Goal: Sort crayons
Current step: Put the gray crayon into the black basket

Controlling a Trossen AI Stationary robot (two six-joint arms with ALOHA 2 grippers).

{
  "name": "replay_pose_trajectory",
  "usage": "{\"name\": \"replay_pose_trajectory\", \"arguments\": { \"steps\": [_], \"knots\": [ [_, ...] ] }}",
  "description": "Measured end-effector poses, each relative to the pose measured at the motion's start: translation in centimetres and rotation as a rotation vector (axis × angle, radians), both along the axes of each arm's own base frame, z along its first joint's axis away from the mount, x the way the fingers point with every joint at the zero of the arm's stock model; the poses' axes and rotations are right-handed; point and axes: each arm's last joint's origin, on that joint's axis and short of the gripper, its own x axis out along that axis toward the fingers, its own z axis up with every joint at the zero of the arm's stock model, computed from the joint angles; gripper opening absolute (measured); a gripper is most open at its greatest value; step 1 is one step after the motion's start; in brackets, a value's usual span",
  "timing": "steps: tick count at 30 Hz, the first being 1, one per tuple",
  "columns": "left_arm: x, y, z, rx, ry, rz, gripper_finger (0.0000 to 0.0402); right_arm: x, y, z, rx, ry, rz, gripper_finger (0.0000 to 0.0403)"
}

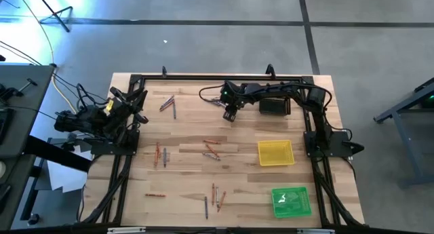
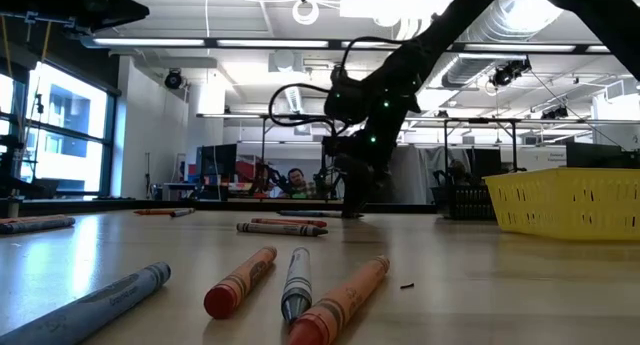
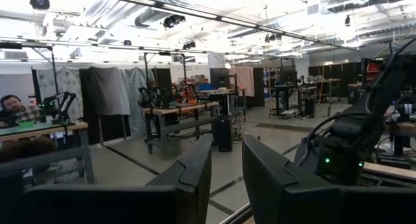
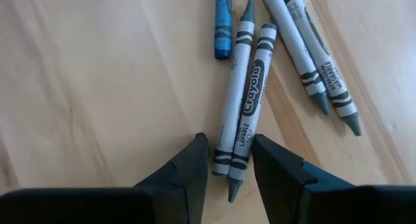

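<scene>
Grey paper-wrapped crayons point(image 4: 242, 113), light, stiff, rollable and snappable, lying paired on the wooden bench point(image 4: 97, 87) between the open, empty right gripper point(image 4: 229, 160) fingers; best pinched mid-wrapper, singly; left gripper point(image 3: 226, 178) parted, idle.

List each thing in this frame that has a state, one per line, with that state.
right gripper: open, low over the table, fingers either side of two grey crayons lying side by side
left gripper: open, empty, raised at the table's left edge
yellow tray: looks empty
green tray: contents unclear
black tray: contents hidden
</scene>
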Motion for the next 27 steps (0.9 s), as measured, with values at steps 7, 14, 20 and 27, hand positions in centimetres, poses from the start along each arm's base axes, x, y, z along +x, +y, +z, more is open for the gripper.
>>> {"name": "replay_pose_trajectory", "arguments": {
  "steps": [7, 14, 20, 27],
  "knots": [
    [0.0, 0.0, 0.0, 0.000, 0.000, 0.001, 0.0074, 0.0, 0.1, -0.1, 0.051, -0.014, 0.004, 0.0067],
    [0.0, 0.0, 0.0, -0.001, 0.001, 0.001, 0.0074, 0.1, 0.4, 0.0, 0.088, -0.029, 0.021, 0.0003],
    [0.0, 0.0, 0.0, 0.000, 0.001, 0.001, 0.0074, 0.4, 0.2, 0.3, 0.109, -0.032, 0.009, 0.0000],
    [0.0, 0.0, 0.0, 0.000, 0.001, 0.001, 0.0074, 0.8, -0.3, 1.8, 0.052, 0.015, -0.002, 0.0000]
  ]
}}
